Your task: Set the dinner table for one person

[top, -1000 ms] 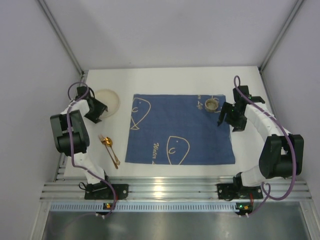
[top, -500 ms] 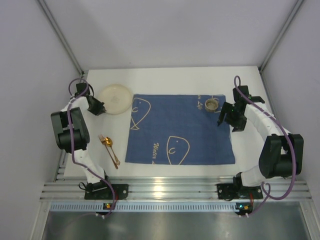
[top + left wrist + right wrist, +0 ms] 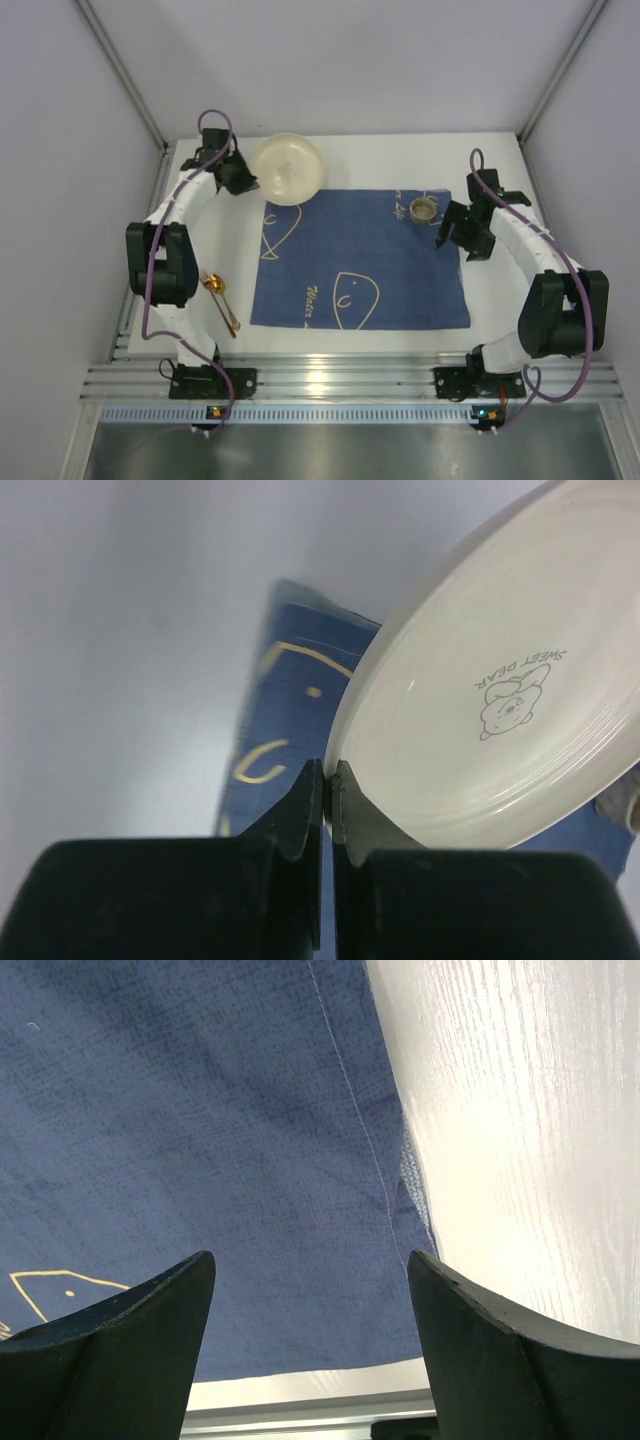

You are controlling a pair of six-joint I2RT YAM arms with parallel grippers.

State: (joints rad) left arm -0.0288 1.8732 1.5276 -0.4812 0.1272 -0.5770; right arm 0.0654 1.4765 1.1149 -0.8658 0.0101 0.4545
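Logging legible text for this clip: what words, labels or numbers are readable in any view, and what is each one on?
"SWEET DEAR": on the cream plate, next to a small bear drawing, seen upside down in the left wrist view; the D could be a B.
Gold script beside the whale drawings on the blue placemat: too small to read in the top view.
No other words, numbers or signs can be made out.

The middle of the blue placemat [image 3: 360,258] lies bare and can be crossed freely. Its far left corner is overhung by the cream plate [image 3: 288,169], pinched at the rim by the left tool [image 3: 247,181]. Its far right corner is taken by a small cup [image 3: 425,209], with the wide-spread right tool [image 3: 446,238] just beside. Gold cutlery [image 3: 218,298] is laid on the counter [image 3: 400,160] left of the placemat.
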